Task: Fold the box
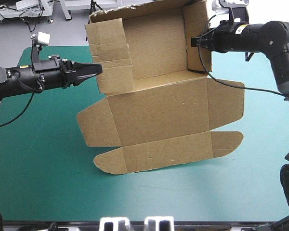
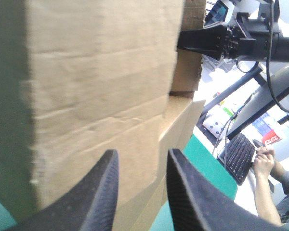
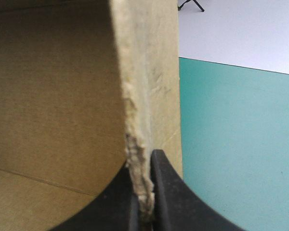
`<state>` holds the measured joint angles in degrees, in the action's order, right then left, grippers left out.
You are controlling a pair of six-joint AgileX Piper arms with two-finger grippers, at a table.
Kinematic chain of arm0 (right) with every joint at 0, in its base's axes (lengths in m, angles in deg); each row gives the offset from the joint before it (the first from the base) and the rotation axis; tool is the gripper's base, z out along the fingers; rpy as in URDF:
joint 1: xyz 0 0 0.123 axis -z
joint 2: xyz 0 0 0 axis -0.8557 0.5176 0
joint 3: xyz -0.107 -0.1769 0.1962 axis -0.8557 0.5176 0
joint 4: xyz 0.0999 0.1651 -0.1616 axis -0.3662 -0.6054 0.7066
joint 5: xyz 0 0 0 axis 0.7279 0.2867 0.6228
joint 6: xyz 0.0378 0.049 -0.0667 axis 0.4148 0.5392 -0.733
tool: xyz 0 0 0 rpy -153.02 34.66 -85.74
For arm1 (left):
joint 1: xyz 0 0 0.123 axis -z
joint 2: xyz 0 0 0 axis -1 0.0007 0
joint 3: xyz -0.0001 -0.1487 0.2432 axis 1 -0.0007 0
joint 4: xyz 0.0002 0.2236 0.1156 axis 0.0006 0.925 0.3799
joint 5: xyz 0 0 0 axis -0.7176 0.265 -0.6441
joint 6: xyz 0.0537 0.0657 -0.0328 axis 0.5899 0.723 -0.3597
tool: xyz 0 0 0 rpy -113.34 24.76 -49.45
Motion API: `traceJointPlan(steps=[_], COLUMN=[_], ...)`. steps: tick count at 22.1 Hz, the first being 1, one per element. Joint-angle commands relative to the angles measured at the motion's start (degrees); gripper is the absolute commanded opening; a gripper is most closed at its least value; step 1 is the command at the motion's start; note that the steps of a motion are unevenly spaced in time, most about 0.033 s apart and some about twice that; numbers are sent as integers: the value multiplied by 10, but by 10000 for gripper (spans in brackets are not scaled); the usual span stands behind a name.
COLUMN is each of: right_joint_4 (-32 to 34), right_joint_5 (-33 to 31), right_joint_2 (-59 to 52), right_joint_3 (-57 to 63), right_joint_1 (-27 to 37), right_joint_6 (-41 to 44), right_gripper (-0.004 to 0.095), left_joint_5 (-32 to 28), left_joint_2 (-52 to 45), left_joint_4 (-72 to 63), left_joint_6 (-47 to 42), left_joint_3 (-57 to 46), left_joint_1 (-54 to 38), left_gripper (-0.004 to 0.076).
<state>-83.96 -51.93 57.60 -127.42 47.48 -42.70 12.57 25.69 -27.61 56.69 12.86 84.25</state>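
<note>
The brown box (image 1: 159,110) is held up above the teal-green cover with its tray walls raised at the far side. Its lid and flaps hang open toward the near edge. My right gripper (image 1: 192,42) is shut on the top edge of the right wall (image 3: 149,96), and the board shows pinched between its fingers (image 3: 143,163). My left gripper (image 1: 97,70) points at the outer face of the folded left wall (image 2: 101,72). Its fingers (image 2: 139,154) stand slightly apart with the board just ahead of them. The right gripper (image 2: 180,41) also shows beyond the box in the left wrist view.
The teal-green cover (image 1: 48,159) stretches around the box on the left, right and near sides. The lid's rounded flaps (image 1: 111,161) reach toward the near edge of the table.
</note>
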Motion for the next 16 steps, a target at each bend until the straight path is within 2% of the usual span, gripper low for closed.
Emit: traceJointPlan(steps=[1, 4, 16], right_joint_4=[-53, -70, -58], right_joint_5=[41, 29, 8], right_joint_2=[-23, -23, -28], right_joint_3=[-17, -17, -17], right_joint_1=[0, 0, 0], right_joint_6=[3, 1, 1], right_gripper=[-12, -12, -12], left_joint_5=[37, 19, -62], left_joint_2=[-20, -20, -20], left_joint_4=[-20, 46, 84], left_joint_6=[-2, -6, -2], left_joint_3=[17, 17, 17], left_joint_1=[3, 3, 3], left_gripper=[247, 247, 246])
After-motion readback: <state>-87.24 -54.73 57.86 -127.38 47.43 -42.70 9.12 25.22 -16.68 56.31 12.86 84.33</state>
